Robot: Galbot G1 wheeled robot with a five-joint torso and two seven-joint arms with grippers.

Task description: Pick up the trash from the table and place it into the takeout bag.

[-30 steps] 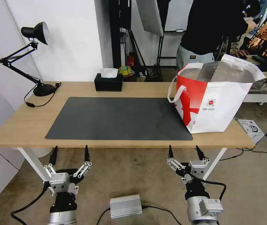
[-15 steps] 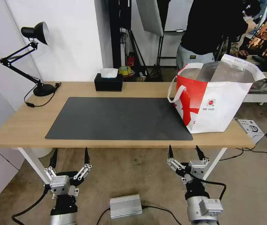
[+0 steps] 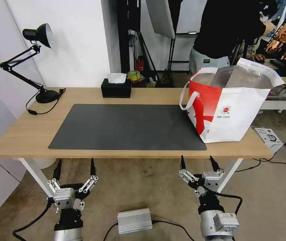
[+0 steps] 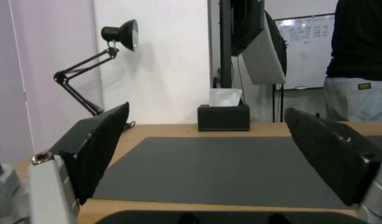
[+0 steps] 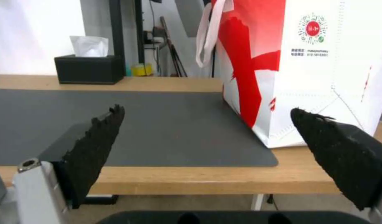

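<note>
Here, takeout bag (image 3: pixel 236 113) round red logo, small unreadable print

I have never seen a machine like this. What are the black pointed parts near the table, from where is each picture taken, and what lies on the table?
The pointed parts are the fingers of a robot's two grippers. In the head view, taken from above, the left gripper and right gripper hang open just before the table, higher than its top, holding nothing. The other two pictures come from cameras on each wrist, looking between the fingers. On the table lie a dark grey mat, a takeout bag standing on its right end, a black tissue box and a desk lamp. I see no trash on it.
</note>
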